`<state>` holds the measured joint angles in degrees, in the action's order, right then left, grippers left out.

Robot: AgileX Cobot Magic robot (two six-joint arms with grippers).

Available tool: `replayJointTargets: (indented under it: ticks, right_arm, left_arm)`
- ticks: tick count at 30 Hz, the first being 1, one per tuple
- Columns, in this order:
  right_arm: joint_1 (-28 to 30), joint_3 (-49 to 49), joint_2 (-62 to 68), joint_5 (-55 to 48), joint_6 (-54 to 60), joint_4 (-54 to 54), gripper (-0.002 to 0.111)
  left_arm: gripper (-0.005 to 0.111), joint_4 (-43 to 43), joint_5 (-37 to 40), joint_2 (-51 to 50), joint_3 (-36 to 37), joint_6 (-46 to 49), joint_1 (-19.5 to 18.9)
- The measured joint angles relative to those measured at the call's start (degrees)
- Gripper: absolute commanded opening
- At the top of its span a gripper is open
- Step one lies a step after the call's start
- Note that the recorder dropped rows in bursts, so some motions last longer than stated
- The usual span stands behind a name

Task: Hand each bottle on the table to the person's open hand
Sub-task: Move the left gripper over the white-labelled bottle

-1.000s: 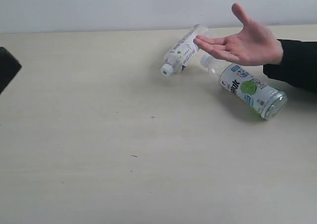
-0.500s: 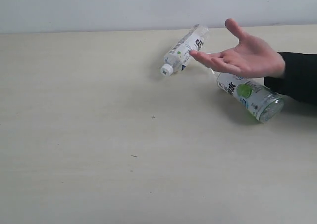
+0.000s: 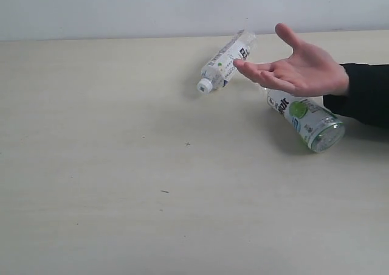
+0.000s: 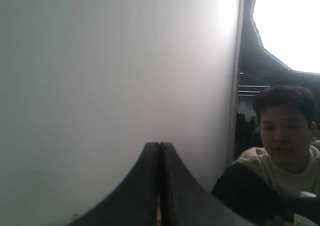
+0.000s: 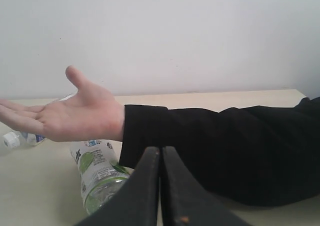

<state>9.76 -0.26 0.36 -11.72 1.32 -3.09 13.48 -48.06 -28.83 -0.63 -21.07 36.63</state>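
My left gripper (image 4: 159, 148) and right gripper (image 5: 160, 152) are clenched, empty. Green-fruit bottle (image 3: 306, 118) lies right of centre, base pointing lower right; right gripper looks nearer.

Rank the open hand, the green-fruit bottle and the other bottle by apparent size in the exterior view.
1. Open hand.
2. Green-fruit bottle, partly hidden by the hand.
3. Other bottle; it lies farther off, so the bottles' true order is unsure.
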Motion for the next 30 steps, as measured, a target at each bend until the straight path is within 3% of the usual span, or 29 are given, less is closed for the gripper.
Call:
replayJointTargets:
  ticks: [4, 12, 19, 30]
  right_arm:
    - [0.0, 0.0, 0.0, 0.0, 0.0, 0.0, 0.001]
    - [0.0, 0.0, 0.0, 0.0, 0.0, 0.0, 0.001]
    - [0.0, 0.0, 0.0, 0.0, 0.0, 0.0, 0.001]
    - [0.0, 0.0, 0.0, 0.0, 0.0, 0.0, 0.001]
  left_arm:
    - [0.0, -3.49, 3.58, -2.54, -5.94, 4.57, 0.0]
    - [0.0, -5.85, 28.52, -19.5, -30.0, 13.81, 0.0]
    - [0.0, -5.96, 47.47, -40.32, -50.95, 17.62, -0.61]
    - [0.0, -6.83, 77.67, -75.68, -86.03, 20.46, -5.11]
